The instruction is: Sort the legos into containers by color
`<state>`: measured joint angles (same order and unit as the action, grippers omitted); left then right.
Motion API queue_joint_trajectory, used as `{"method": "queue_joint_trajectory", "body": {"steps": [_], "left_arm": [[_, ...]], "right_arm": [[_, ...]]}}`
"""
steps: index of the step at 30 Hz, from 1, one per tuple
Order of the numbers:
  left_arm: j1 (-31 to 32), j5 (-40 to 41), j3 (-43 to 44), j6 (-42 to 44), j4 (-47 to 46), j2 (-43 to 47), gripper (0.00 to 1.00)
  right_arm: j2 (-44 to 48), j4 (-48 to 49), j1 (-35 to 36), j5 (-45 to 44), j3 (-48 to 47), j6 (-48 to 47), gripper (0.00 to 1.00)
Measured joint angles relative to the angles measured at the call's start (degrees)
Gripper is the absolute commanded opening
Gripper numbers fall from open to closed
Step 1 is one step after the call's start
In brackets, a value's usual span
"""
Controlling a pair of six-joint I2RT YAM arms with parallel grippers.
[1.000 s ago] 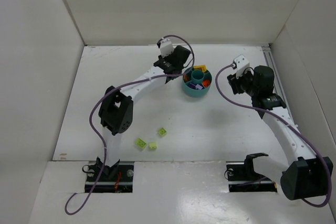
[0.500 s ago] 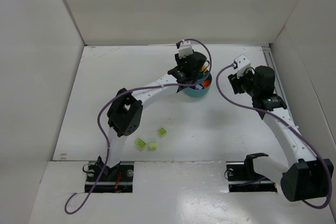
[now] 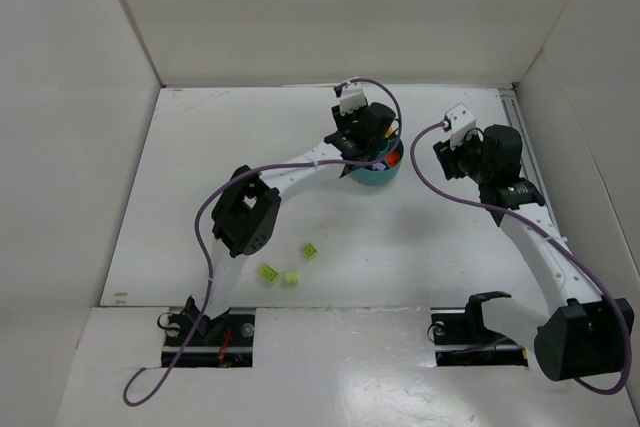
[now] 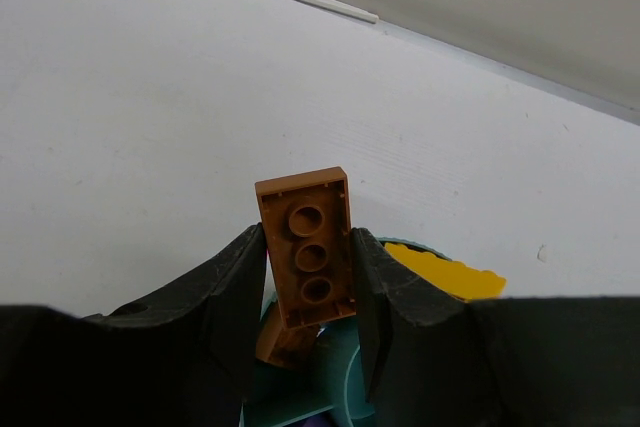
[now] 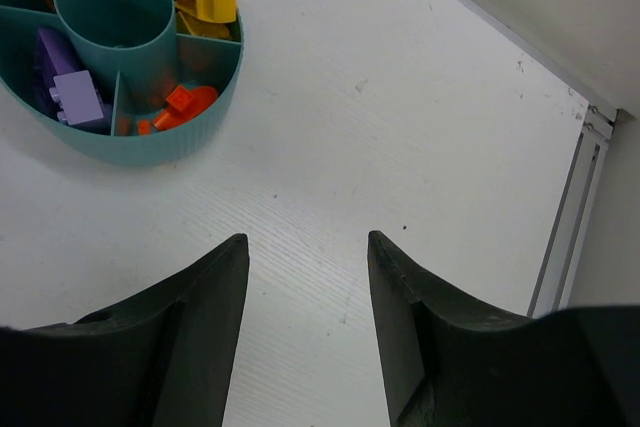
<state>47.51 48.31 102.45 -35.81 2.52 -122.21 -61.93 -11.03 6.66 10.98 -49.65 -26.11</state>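
Over the dish (image 3: 376,176), at the far middle of the desk (image 3: 200,147), the left arm (image 3: 300,161) hangs with the left jaws closed on a brown brick (image 4: 308,247). They pinch its long sides near the lower end. Its long axis runs straight out past the tips, with the hollow underside toward the wrist camera. Just under that lower end another brown piece (image 4: 281,341) lies in its compartment, and a yellow brick (image 4: 445,272) sits one sector to the right. The release turns on this, I judge: the brown sector lies right beneath the brick, but a brick let go end-first may topple across a divider. The right jaws are spread wide and hold nothing, over bare desk beside the dish. Three lime bricks (image 3: 267,272) lie loose on the desk, nearer the left arm.
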Motion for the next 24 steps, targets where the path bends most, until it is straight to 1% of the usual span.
{"method": "queue_joint_trajectory", "body": {"steps": [4,15,22,24], "left_arm": [[0.00,0.22,0.00,-1.44,-0.09,-0.02,0.27],[0.17,2.10,1.62,-8.28,2.82,-3.04,0.27],[0.15,3.21,1.84,-11.02,4.66,-3.67,0.36],[0.22,3.21,1.84,-11.47,4.68,-3.67,0.37]], "right_arm": [[-0.96,0.00,0.00,0.02,0.00,0.00,0.56],[-1.62,0.07,0.00,0.02,0.00,-0.44,0.56],[-1.99,0.07,0.00,0.02,0.00,-0.61,0.56],[-1.99,0.07,0.00,0.02,0.00,-0.61,0.56]]}}
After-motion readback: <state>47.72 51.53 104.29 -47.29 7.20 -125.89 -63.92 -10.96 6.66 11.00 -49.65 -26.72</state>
